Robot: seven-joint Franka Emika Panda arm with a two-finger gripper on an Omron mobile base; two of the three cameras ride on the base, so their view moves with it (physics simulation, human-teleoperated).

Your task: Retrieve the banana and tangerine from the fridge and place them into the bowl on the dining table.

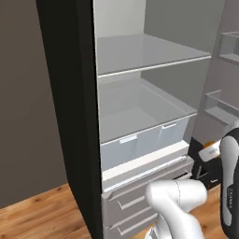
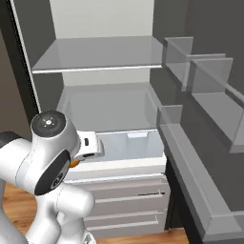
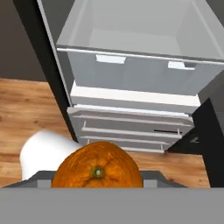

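The tangerine [image 3: 97, 169] sits bright orange and close at the bottom of the hand view, stem end facing the camera, held in my gripper [image 1: 210, 149]. A sliver of the tangerine [image 2: 74, 163] peeks out under the hand in front of the fridge. The fridge [image 1: 140, 56] stands open, with pale shelves [image 2: 100, 64] and a clear crisper drawer [image 3: 131, 70] that hold nothing I can see. My hand is pulled back from the shelves, level with the crisper drawer. The banana, bowl and dining table are out of view.
The open fridge door with its shelf bins [image 2: 205, 90] stands to the right. Grey freezer drawers [image 3: 127, 129] lie below the crisper. The fridge's black side edge [image 1: 70, 116] is at left, over the wooden floor [image 3: 26, 109].
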